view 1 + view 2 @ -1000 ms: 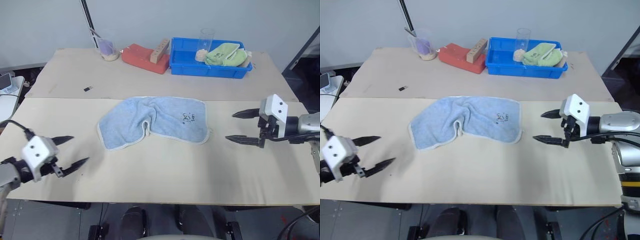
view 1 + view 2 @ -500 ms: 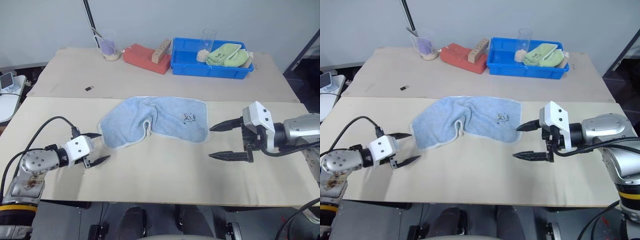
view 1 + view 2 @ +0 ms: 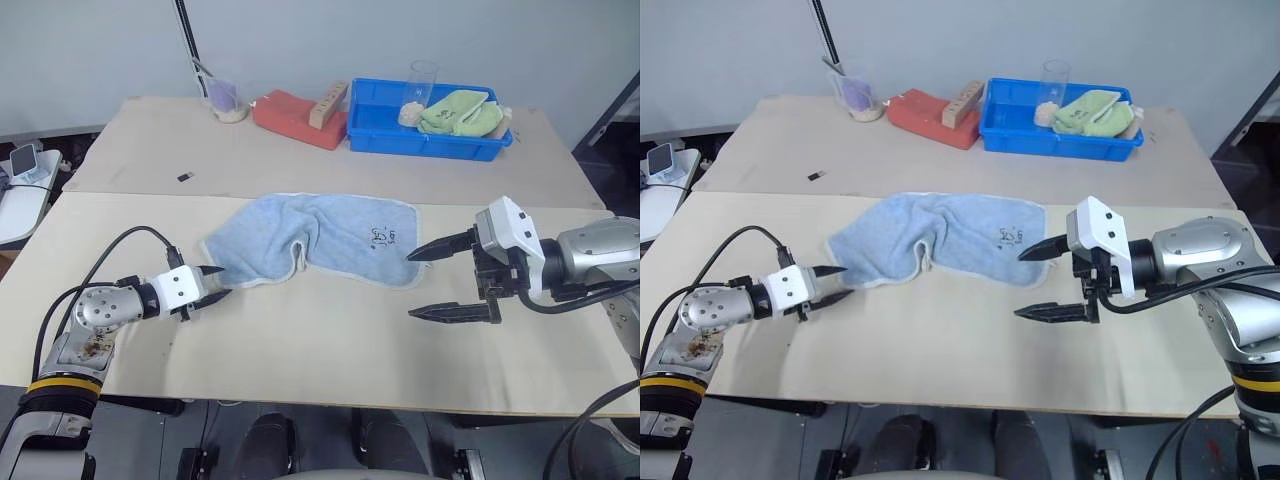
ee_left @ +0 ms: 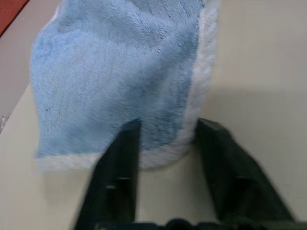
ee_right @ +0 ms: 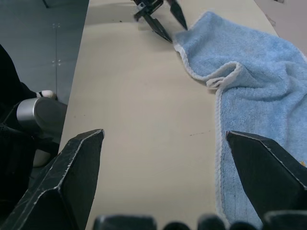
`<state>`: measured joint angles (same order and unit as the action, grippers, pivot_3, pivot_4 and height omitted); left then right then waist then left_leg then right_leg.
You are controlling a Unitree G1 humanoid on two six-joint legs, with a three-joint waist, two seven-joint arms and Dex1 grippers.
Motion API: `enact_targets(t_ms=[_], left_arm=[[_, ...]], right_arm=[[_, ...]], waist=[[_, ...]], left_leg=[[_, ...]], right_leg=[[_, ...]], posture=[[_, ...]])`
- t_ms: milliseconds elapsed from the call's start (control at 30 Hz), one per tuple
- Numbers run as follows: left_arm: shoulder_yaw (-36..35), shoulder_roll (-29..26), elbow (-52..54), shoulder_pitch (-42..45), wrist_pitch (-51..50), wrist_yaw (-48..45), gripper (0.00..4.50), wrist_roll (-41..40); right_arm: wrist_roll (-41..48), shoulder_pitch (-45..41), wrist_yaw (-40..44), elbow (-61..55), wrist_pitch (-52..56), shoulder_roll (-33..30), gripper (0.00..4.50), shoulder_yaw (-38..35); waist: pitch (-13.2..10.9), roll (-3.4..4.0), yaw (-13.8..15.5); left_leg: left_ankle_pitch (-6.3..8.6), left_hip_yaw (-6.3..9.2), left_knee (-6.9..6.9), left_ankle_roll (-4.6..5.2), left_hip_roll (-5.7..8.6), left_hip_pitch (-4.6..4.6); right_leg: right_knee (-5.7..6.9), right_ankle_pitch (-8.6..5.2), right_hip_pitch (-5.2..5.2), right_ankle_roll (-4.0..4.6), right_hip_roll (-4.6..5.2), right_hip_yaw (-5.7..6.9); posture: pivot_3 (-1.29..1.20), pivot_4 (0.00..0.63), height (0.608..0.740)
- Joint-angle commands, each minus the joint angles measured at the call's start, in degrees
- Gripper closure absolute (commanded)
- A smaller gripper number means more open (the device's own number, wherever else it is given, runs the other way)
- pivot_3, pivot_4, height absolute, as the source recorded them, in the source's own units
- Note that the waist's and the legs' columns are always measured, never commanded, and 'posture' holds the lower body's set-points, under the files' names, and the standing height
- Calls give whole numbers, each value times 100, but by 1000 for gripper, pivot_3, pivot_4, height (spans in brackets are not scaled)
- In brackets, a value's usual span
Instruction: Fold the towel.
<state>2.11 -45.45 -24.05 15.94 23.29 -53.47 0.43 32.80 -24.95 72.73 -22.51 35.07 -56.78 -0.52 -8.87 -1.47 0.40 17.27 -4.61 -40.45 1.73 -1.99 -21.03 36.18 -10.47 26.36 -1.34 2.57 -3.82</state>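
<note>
The light blue towel (image 3: 320, 235) lies rumpled in the middle of the table, with whitish edging and a small dark mark near its right end. My left gripper (image 3: 212, 282) lies low on the table at the towel's near left corner. In the left wrist view its fingers (image 4: 125, 143) stand on either side of that corner, closed in on the edging. My right gripper (image 3: 415, 284) hovers open at the towel's right end. Its upper finger reaches over the towel's near right corner, and nothing is between its jaws.
At the table's back stand a blue bin (image 3: 425, 140) holding a light green cloth (image 3: 460, 108) and a clear glass (image 3: 420, 82). Left of it are a red block (image 3: 290, 112) and a cup (image 3: 225, 100). A small black item (image 3: 184, 177) lies at the back left.
My left gripper has come down and moved right to the towel's left corner and closed in from wide open. My right gripper moved left, up to the towel's right end, and stayed open.
</note>
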Motion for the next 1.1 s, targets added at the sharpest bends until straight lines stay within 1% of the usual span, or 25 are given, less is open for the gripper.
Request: enact_targets(t_ms=[33,67,167,267,333,467,633,767,900,967,1033,1067,1100], left_arm=[[76,-30,-304,23,-101,-45,4473,99],[69,-20,-269,32,-156,-104,4473,16],[15,-71,83,-40,-467,-454,4473,-339],[-219,-201,777,-196,-1302,-849,4473,-1022],[-381,-268,1179,-251,-1907,-977,4473,-1399],[-545,-261,1463,-158,-2457,-932,4473,-1604],[-558,-315,1570,-145,-2516,-958,4473,-1500],[-592,-330,1628,-174,-2549,-941,4500,-1498],[-598,-348,1674,-192,-2568,-923,4500,-1471],[-599,-349,1684,-188,-2580,-921,4500,-1464],[-586,-362,1681,-141,-2606,-957,4500,-1466],[-585,-371,1681,-122,-2620,-981,4500,-1468],[-603,-411,1701,-110,-2683,-1043,4500,-1504]], right_arm=[[-9,-100,58,-51,-115,-57,0,-32],[-116,-113,58,-4,-224,-39,0,17],[-800,-150,-1,309,-861,-9,0,333],[-1760,-269,-189,1014,-1764,101,0,827],[-2189,-404,-361,1553,-2231,327,0,1067],[-2720,-699,-388,2655,-3005,826,0,1454],[-3448,-1220,-228,4091,-4348,1090,0,1921],[-3505,-1495,-222,4783,-4816,1357,1164,1907],[-3687,-1663,-225,5376,-5259,1399,2546,1918],[-3710,-1703,-191,5517,-5376,1419,3180,1908],[-3572,-1702,-32,5509,-5317,1437,3942,1846],[-3489,-1691,52,5475,-5257,1439,4256,1809],[-3371,-1658,182,5380,-5138,1408,4460,1759]], waist=[[0,0,-7],[0,0,-9],[0,0,-30],[4,-8,-51],[7,-13,-92],[5,-17,-114],[5,-16,-120],[5,-17,-126],[5,-16,-118],[5,-16,-114],[5,-16,-118],[5,-16,-121],[5,-16,-123]], left_leg=[[0,0,0,0,-1,0],[0,1,0,0,-1,0],[0,0,0,0,-1,-1],[0,0,0,0,0,-5],[1,-1,0,2,-1,-9],[1,-1,-2,2,1,-13],[1,0,-2,2,3,-13],[1,1,-2,2,1,-12],[1,1,-2,2,2,-13],[1,1,-2,1,3,-12],[1,1,-2,1,3,-12],[1,1,-2,1,2,-12],[1,2,-2,1,2,-12]], right_leg=[[0,0,0,0,0,0],[1,0,0,0,-1,1],[0,0,0,-1,0,1],[-3,-1,4,-2,1,2],[-8,-2,7,-2,1,3],[-6,-1,11,-2,0,3],[-8,0,12,0,0,3],[-6,0,12,2,-2,3],[-6,2,11,4,-1,3],[-6,2,10,5,1,3],[-6,2,10,5,1,3],[-6,2,10,5,0,2],[-6,2,10,5,0,3]], posture=[[0,150,684],[0,150,684],[0,150,684],[0,150,684],[0,150,684],[0,150,684],[0,150,684],[0,150,684],[0,150,684],[0,150,684],[0,150,684],[0,150,684],[0,150,684]])
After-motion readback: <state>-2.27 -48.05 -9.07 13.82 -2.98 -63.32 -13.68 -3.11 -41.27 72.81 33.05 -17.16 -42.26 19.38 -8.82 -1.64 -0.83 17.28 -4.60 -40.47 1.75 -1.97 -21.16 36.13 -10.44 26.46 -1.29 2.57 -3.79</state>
